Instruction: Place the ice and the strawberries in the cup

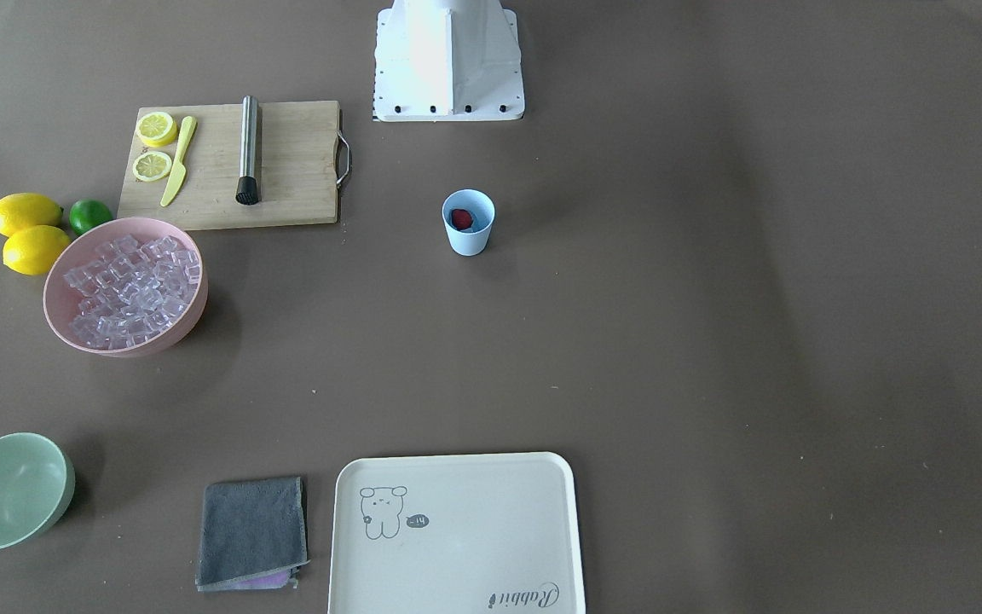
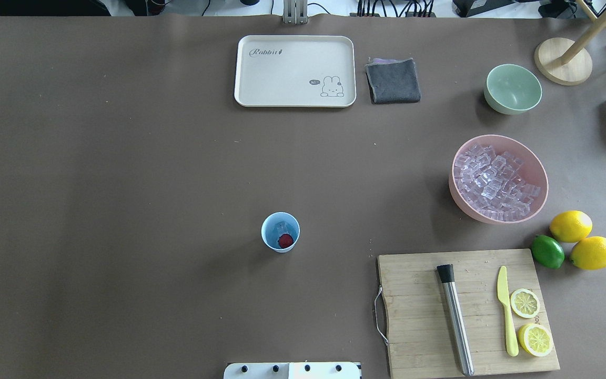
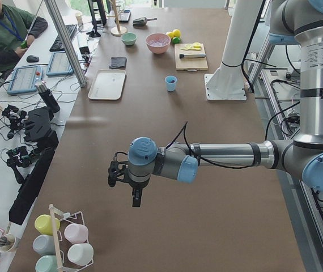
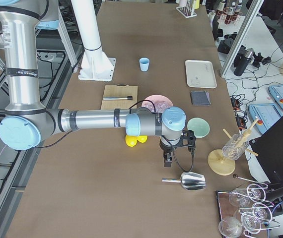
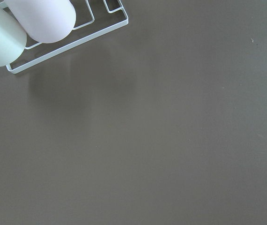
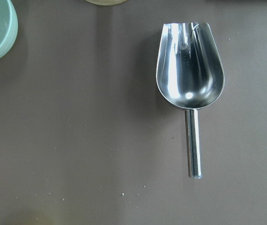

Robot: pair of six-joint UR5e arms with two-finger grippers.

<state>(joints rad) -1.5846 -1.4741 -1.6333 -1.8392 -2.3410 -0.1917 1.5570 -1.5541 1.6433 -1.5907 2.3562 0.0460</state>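
The light blue cup (image 2: 280,232) stands upright in the middle of the brown table (image 2: 124,184), a red strawberry (image 2: 285,241) lying inside it against the wall nearest the robot. Something pale shows beside the berry; the pictures do not tell whether it is ice.

Both arms hang well away from the cup. The left gripper (image 3: 136,199) points down over bare table far toward the robot's left of the cup, near a white wire rack (image 3: 65,238) of pastel tumblers. The right gripper (image 4: 167,159) points down far to the cup's other side, past the bowls, high above the table near a steel scoop (image 6: 189,70) lying on the table. Whether either gripper's fingers are apart or together cannot be told from these side views.

To the robot's right of the cup and a little farther out, a pink bowl (image 2: 453,184) is heaped with the ice (image 2: 494,181). Beyond it from the cup sits a pale green bowl (image 2: 497,105). Across from the cup, at the table's far edge, lies a cream tray (image 2: 295,71). Nearer the robot and right of the cup, a wooden cutting board (image 2: 418,316) carries a steel muddler (image 2: 455,321), a yellow knife (image 2: 505,310) and two lemon slices (image 2: 525,303).
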